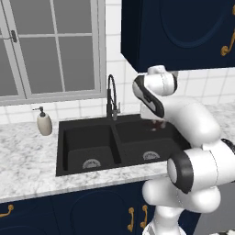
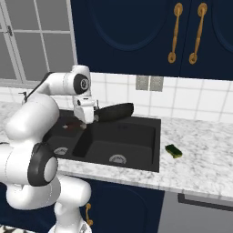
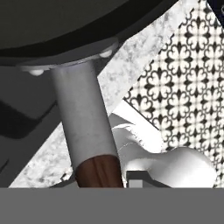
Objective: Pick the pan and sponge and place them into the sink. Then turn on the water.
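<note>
The black double-basin sink (image 2: 136, 136) sits in the marble counter (image 2: 200, 150), the pan (image 2: 116, 111) hangs tilted above its far edge with its handle clamped in the narrowly closed gripper (image 2: 85, 119), and the small sponge (image 2: 173, 151) lies on the counter just right of the sink.

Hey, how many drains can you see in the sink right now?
2. One silver drain sits in the left basin of the sink, the other drain in the right basin; none looks hidden.
</note>
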